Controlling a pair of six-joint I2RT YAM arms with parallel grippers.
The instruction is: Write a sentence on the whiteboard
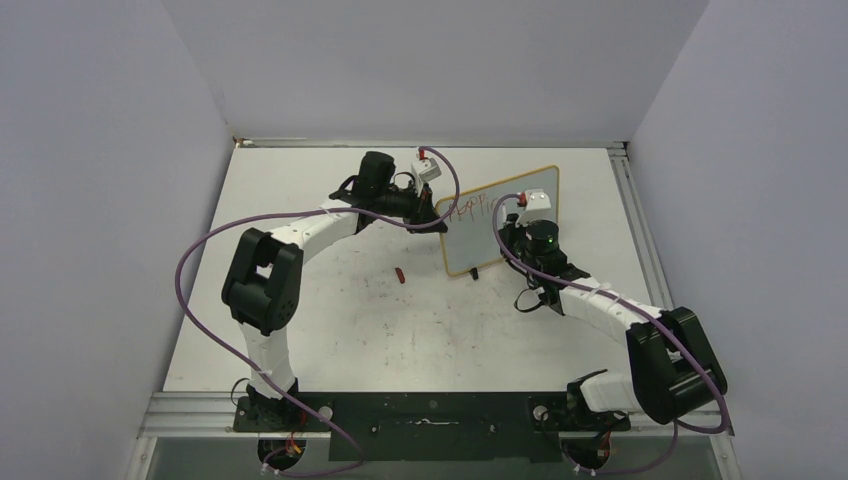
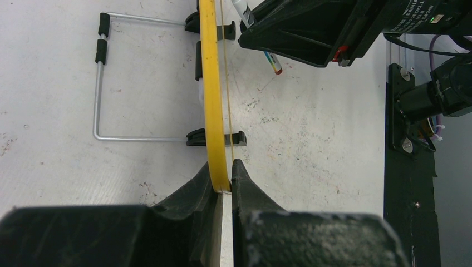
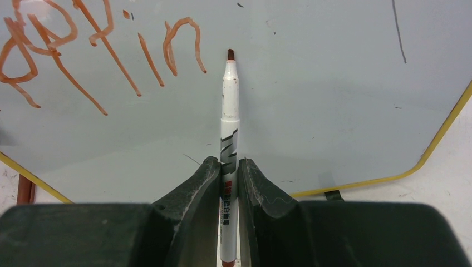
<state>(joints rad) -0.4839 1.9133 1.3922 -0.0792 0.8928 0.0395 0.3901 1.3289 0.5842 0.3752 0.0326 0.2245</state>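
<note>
- The table [image 1: 350, 330] is scuffed; a small red piece [image 1: 400, 273] lies on it near the board's near-left corner, well apart from both arms and too small to identify.
- The whiteboard [image 1: 505, 225] stands upright at the far middle of the table, between the two grippers. It has a yellow-looking frame and is propped from behind by a wire stand [image 2: 99, 83] with black clips.
- The left gripper [image 2: 224, 178] is pinched narrow on the board's left edge, one finger on each face.
- The right gripper [image 3: 229, 167] is clamped on a white marker [image 3: 230, 111] and sits in front of the writing face. The dark red tip points at the board just right of the last stroke — whether it touches, I cannot tell.
- The sentence [image 3: 100, 50] is red handwriting along the board's top, reading roughly "appin" in the right wrist view.
</note>
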